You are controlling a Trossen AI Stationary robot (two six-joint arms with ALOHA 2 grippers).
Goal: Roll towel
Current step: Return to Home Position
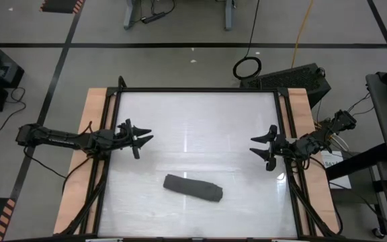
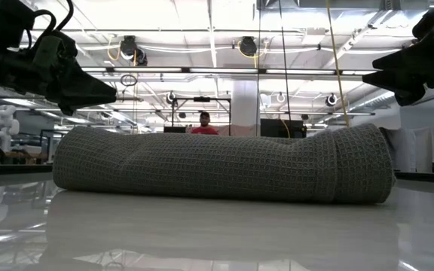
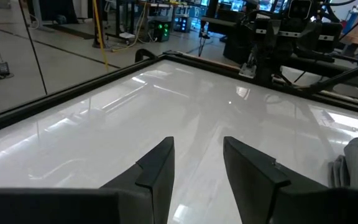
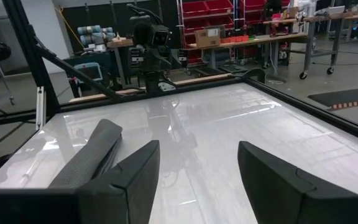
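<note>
High view, rolled towel (image 1: 193,187), long axis left-right

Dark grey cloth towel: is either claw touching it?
No, the rolled dark grey towel lies alone; the left claw and right claw hang open, well clear.

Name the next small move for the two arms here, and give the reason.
Probably draw both arms back toward their rest poses, touching nothing. The dark charcoal-grey cloth towel lies rolled into a log on the glossy white table, and the left gripper and right gripper hang open at either side, apart from it, so nothing seems left to grasp.
</note>
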